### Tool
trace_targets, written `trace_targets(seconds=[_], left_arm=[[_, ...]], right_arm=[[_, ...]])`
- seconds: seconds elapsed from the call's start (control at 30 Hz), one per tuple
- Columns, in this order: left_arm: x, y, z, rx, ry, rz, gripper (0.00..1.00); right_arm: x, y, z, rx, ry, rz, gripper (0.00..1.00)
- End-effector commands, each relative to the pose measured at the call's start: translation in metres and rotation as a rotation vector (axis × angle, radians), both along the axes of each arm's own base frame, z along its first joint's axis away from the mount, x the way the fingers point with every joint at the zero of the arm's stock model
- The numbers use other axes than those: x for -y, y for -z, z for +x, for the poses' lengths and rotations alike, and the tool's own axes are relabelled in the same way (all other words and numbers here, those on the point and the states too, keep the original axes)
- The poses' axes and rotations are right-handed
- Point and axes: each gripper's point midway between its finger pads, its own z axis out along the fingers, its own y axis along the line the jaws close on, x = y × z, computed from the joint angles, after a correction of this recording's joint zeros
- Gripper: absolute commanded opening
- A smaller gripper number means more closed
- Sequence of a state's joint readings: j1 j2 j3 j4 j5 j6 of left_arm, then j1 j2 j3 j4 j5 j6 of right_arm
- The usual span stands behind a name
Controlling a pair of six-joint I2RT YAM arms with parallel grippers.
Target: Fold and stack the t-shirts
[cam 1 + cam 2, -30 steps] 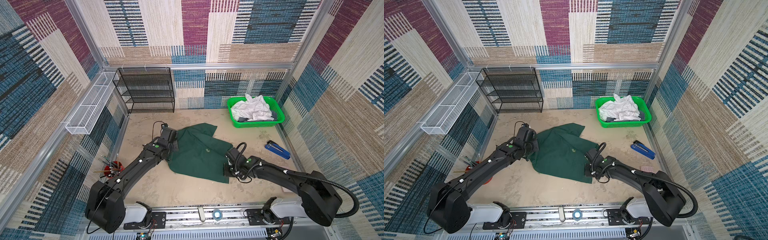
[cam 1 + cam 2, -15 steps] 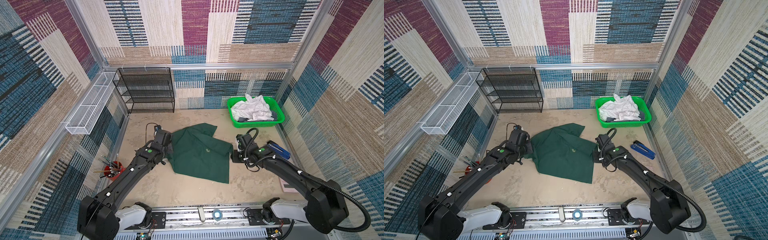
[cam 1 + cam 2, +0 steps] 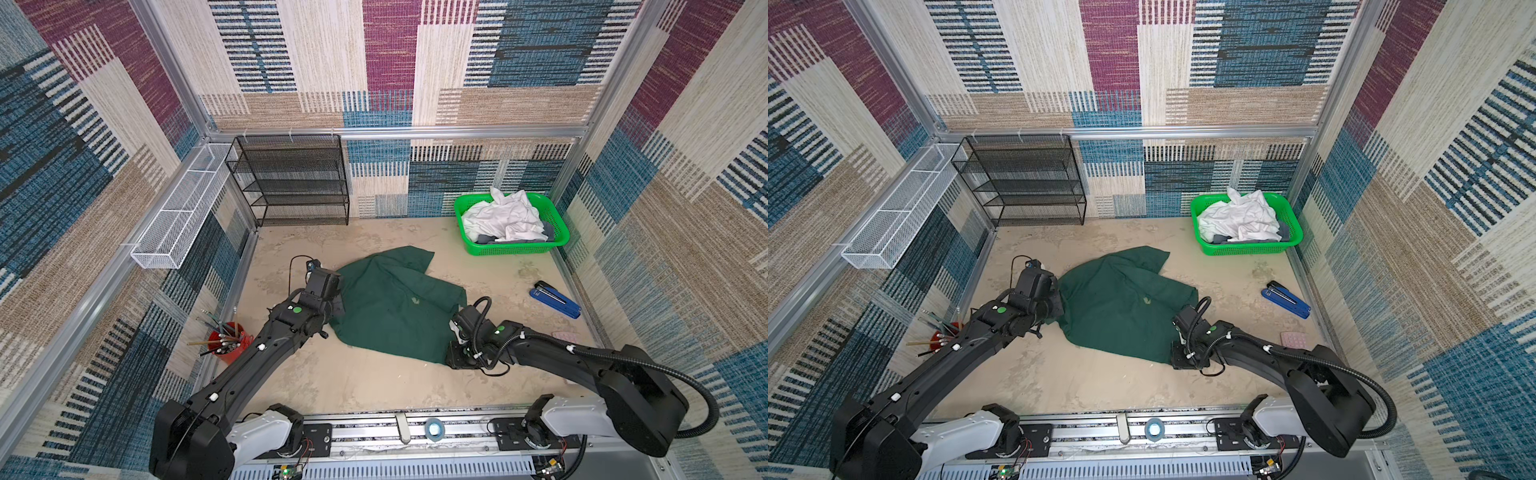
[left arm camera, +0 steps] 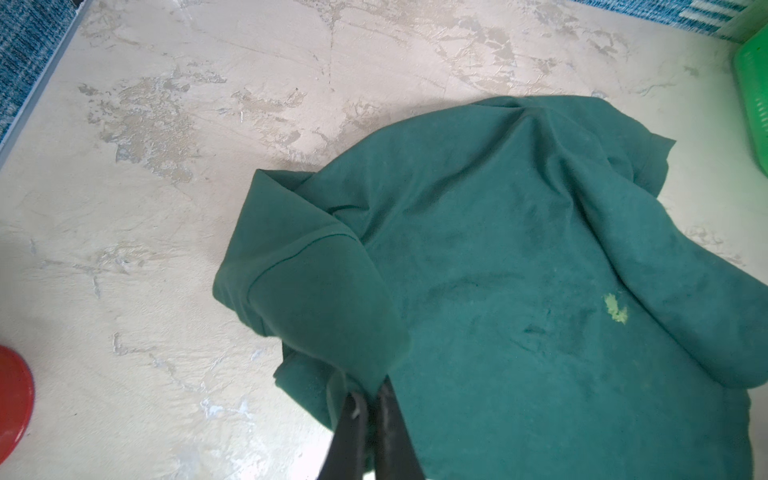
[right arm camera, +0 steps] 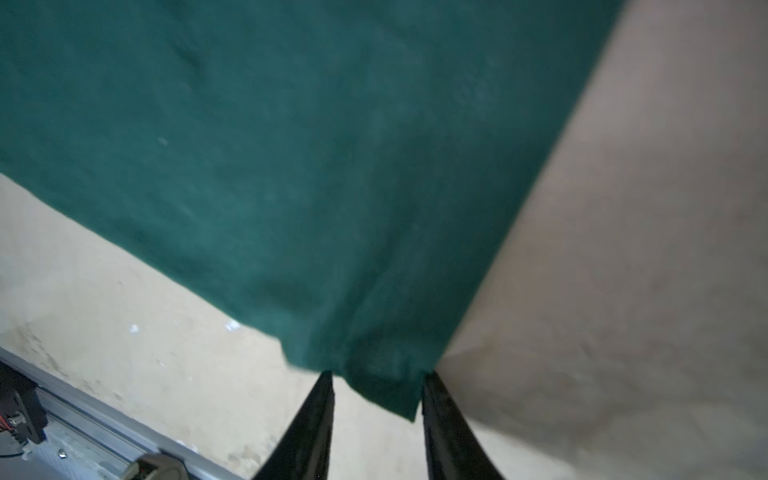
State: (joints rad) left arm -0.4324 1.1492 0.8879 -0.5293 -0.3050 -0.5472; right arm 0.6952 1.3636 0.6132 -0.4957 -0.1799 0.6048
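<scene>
**Green shirt on the bench, one edge pinched**

In both top views we see the dark green t-shirt (image 3: 395, 309) (image 3: 1121, 307) lying crumpled on the sandy bench (image 3: 353, 382), near the middle of the frame. One floppy part of it points toward the upper part of the frame.

The left arm (image 3: 266, 353) reaches to the shirt's left edge. In the left wrist view we see the left fingers (image 4: 353, 424) squeezed tight together on a bunched bit of the shirt.

The right arm (image 3: 548, 353) reaches to the shirt's lower right corner. In the right wrist view, which is a bit blurry, the right fingers (image 5: 444, 424) stand a little way apart. The shirt's corner sits between them, and they are not squeezing it.

The white t-shirts (image 3: 503, 216) are piled in the bright green basket (image 3: 511, 249) in the upper right of the frame, well apart from the green shirt. Some grey fabric (image 3: 484, 239) peeks out under them.

A blue stapler (image 3: 555, 300) lies on the bench at the right, below the basket. A red cup (image 3: 226, 349) holding long thin sticks stands at the left edge of the bench. A black wire rack (image 3: 291, 183) stands by the back wall.
</scene>
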Motion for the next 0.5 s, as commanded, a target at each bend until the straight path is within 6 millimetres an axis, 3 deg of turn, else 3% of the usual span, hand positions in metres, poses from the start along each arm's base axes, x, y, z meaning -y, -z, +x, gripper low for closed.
trace_targets(seconds=[0.0, 0.13, 0.23, 0.33, 0.47], left_arm=[[-0.003, -0.002, -0.005, 0.003, -0.026, -0.027, 0.0], [-0.007, -0.003, -0.01, -0.001, -0.034, -0.016, 0.0], [-0.007, -0.005, -0.012, 0.001, -0.028, -0.017, 0.0], [-0.001, -0.01, -0.011, 0.005, -0.004, -0.041, 0.0], [0.017, -0.015, -0.013, 0.0, 0.078, -0.111, 0.0]], right_arm=[[0.01, 0.017, -0.003, -0.023, 0.017, -0.076, 0.33], [0.018, 0.014, 0.002, 0.0, 0.023, -0.121, 0.0], [0.029, -0.005, 0.021, 0.074, 0.054, -0.183, 0.0], [0.033, -0.042, 0.052, 0.17, 0.087, -0.161, 0.0], [0.061, -0.101, 0.097, 0.318, 0.169, -0.168, 0.0]])
